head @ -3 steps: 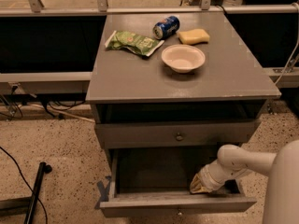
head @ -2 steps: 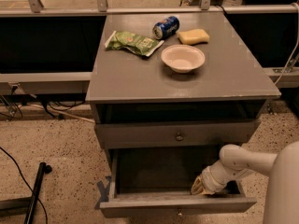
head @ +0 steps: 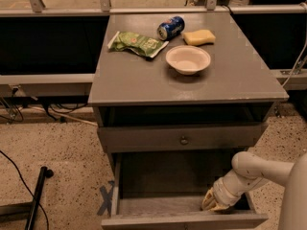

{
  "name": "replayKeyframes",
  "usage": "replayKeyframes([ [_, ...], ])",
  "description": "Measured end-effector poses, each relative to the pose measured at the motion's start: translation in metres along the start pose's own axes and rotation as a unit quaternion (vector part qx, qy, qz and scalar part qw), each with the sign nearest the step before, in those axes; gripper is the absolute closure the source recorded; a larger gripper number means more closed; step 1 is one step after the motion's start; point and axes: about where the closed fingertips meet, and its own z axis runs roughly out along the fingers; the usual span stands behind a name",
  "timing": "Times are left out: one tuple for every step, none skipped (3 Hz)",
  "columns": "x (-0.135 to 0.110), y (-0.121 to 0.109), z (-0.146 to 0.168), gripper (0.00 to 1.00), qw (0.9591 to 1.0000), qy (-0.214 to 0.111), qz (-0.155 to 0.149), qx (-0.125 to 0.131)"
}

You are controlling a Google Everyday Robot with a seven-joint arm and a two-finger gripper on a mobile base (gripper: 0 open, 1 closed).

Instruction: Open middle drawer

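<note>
The wide grey wooden middle drawer [head: 139, 139] has its tiny metal knob [head: 184, 140] up-left of our gripper [head: 213, 205], low inside the open grey bottom drawer [head: 182, 221]; we cannot tell its spread.

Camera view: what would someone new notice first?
The middle drawer stands wide open at the bottom of the view, with the white arm's gripper reaching down into its front right corner. Above it, the drawer with the small knob is shut. On top of the grey cabinet sit a white bowl, a green chip bag, a tipped blue soda can and a yellow sponge.
</note>
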Motion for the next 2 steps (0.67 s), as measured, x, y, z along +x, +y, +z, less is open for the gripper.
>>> replayKeyframes([
  [0.000, 0.000, 0.000, 1.00, 1.0000, 0.000, 0.000, 0.000],
  [-0.003, 0.027, -0.007, 1.00, 0.9997, -0.018, 0.008, -0.013],
])
